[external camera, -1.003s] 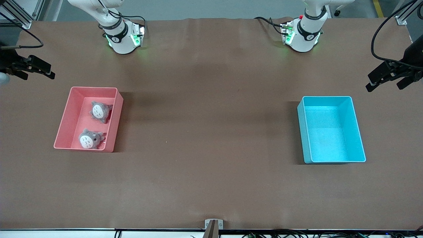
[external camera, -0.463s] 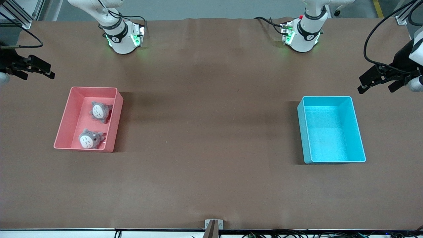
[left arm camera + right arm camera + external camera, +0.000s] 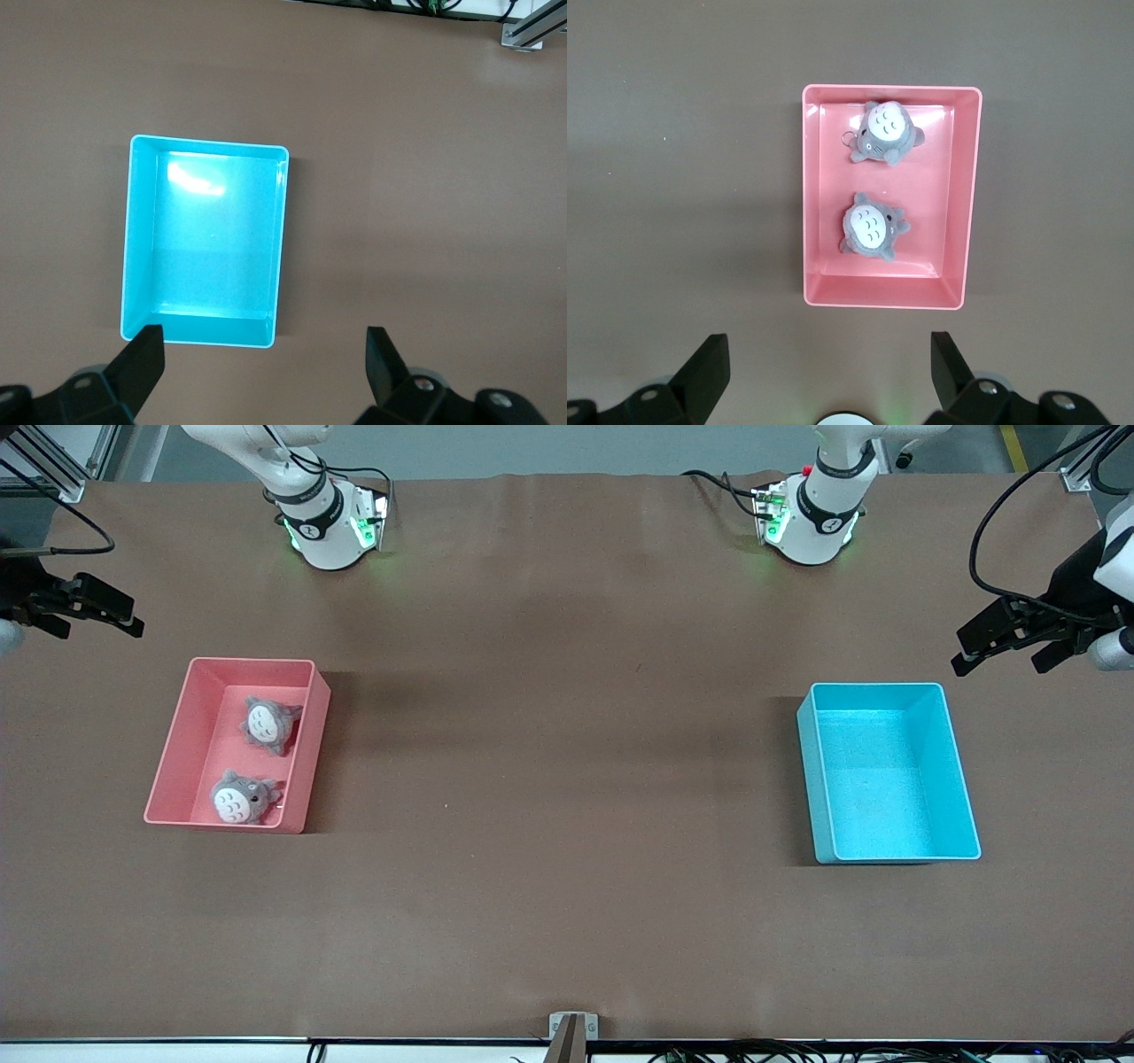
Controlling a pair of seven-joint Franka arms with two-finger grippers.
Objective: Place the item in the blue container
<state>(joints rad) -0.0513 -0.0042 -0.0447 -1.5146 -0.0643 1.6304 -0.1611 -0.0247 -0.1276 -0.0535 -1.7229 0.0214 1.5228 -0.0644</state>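
In the front view we see both arms pulled out to the table's ends, high and off the work, which we read as a start pose that leaves the bins unblocked. The right gripper [image 3: 93, 607] hangs over the table edge at the right arm's end, at about ten o'clock from the pink bin [image 3: 168, 766], with its fingers apart and nothing in them. The left gripper [image 3: 1005, 638] hangs over the table at about one o'clock from the blue bin [image 3: 806, 779], spread and bare as well. The blue bin sits toward the left arm's end and holds nothing, so we judge the task has not begun. The pink bin, well apart toward the right arm's end, holds two grey plush toys: one plush [image 3: 267, 724] farther from the camera, the other plush [image 3: 239, 798] nearer, each lying belly up. In the left wrist view, the left gripper [image 3: 264, 363] looks straight down, its two fingers wide, and the blue bin [image 3: 140, 230] lies in plain sight with a bare floor. In the right wrist view, the right gripper [image 3: 828, 367] is likewise spread, and the pink bin [image 3: 970, 195] shows one plush [image 3: 884, 133] and the other plush [image 3: 871, 226] lying apart, not touching. We judge the right arm is the one placed to pick.
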